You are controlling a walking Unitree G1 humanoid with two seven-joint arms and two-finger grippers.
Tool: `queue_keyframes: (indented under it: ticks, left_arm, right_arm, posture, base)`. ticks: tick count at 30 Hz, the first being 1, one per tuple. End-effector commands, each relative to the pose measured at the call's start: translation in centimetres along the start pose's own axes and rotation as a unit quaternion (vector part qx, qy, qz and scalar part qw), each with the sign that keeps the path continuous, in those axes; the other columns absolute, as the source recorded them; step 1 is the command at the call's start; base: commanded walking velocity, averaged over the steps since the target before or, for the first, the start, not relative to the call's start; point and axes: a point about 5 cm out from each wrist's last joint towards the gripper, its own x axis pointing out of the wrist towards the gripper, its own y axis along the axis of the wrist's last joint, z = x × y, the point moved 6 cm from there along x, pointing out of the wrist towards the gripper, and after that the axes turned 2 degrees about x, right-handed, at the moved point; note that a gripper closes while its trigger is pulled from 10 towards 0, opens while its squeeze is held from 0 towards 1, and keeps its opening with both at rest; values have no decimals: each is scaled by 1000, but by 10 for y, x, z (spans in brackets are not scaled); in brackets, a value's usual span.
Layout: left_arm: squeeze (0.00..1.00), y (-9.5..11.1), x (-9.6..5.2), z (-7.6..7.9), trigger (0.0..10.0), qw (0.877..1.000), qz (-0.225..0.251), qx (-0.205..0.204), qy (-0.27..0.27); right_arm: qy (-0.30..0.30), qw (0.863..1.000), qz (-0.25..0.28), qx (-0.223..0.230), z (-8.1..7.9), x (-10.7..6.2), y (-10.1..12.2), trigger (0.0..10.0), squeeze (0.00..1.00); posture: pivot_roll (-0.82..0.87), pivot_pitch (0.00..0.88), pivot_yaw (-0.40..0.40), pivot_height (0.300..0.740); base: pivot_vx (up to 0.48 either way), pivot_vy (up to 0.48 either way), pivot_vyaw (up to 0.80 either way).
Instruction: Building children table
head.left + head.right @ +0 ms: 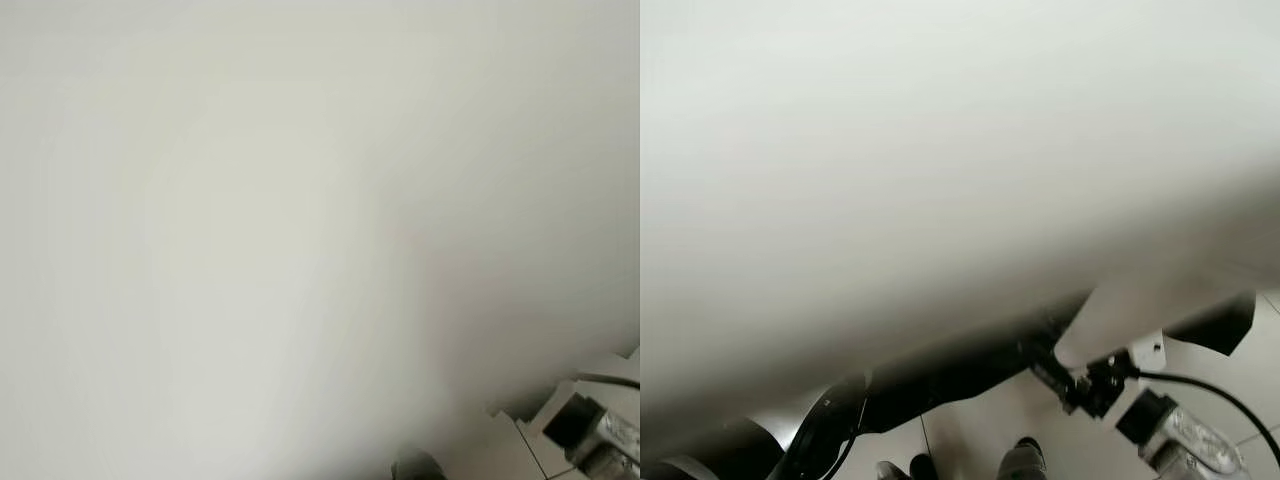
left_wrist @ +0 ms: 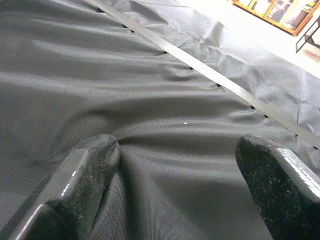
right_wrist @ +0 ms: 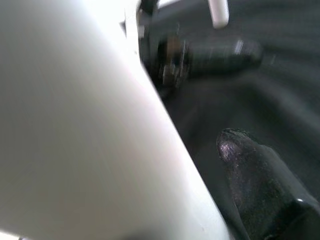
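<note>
White table panel (image 1: 940,150) is right up against my head cameras, covering most of both eye views, blurred. In the right eye view its lower edge runs from about 8 o'clock up toward 3 o'clock.

Left tool (image 2: 177,165): wide open, nothing between the fingers. Both fingertips (image 2: 95,155) sit on or just above a black woven cloth (image 2: 150,90); the cloth wrinkles at the near fingertip, so it is probably touching. A thin grey strip (image 2: 200,65) crosses the cloth diagonally beyond the fingers. Light floor and a wooden-framed thing (image 2: 280,12) at far 1 o'clock in that wrist view.

Right tool: right wrist view shows one black finger (image 3: 255,175) beside the white panel (image 3: 75,125), which sits very close to the camera. Second finger is hidden by the panel, so I can't tell how far the tool is open, or whether it clamps the panel. Dark cloth lies past the finger; a blurred dark cylindrical part (image 3: 210,52) and a small white peg (image 3: 218,12) sit beyond.

Right eye view, under the panel's edge: dark cloth (image 1: 940,370), a black bracket with a cable (image 1: 1095,385), a silver arm segment (image 1: 1185,440) at 5 o'clock, pale tiled floor (image 1: 980,420), and two dark rounded shapes (image 1: 1025,460) at 6 o'clock that I can't identify.
</note>
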Motion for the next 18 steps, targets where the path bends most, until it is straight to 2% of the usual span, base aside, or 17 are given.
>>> queue_keyframes:
  ticks: [1, 4, 5, 7, 10, 11, 12, 13, 18]
  left_arm:
    - [0, -44, -11, -1, 10000, 997, -66, -29, 6]
    - [0, -44, -13, -2, 10000, 997, -67, -24, 4]
    - [0, -45, -15, -4, 10000, 998, -67, -15, 3]
    - [0, -47, -22, -7, 10000, 997, -71, 35, -8]
    - [0, -51, -31, -7, 10000, 996, -76, 45, -25]
    - [0, -53, -34, -7, 10000, 995, -78, 46, -31]
    - [0, -53, -34, -7, 10000, 995, -78, 46, -31]
    - [0, -54, -38, -7, 10000, 995, -81, 49, -34]
    - [0, -56, -51, -11, 10000, 994, -87, 56, -35]
  right_arm:
    - [6, 996, 75, -44, -1, 8, 44, 10000, 0]
    - [14, 995, 88, -54, 0, 14, 55, 10000, 0]
    - [20, 993, 101, -65, 0, 19, 67, 10000, 0]
    - [35, 988, 121, -87, -5, 27, 83, 10000, 0]
    - [45, 985, 141, -88, -11, 31, 92, 10000, 0]
    - [47, 984, 147, -85, -13, 33, 95, 9490, 0]
    - [47, 984, 147, -85, -13, 33, 95, 9490, 0]
    - [52, 985, 145, -83, -15, 34, 95, 10000, 0]
    - [57, 988, 116, -84, -14, 40, 81, 10000, 0]
  posture:
    - [-327, 186, 138, 740]
    - [-326, 184, 136, 740]
    - [-319, 182, 133, 740]
    - [-306, 178, 128, 740]
    - [-291, 173, 122, 740]
    - [-291, 173, 122, 740]
    - [-291, 173, 122, 740]
    - [-285, 175, 121, 740]
    - [-267, 174, 111, 740]
  base:
    - [0, 0, 0]
    - [0, 0, 0]
    - [0, 0, 0]
    - [0, 0, 0]
    - [0, 0, 0]
    - [0, 0, 0]
    - [0, 0, 0]
    - [0, 0, 0]
    - [0, 0, 0]
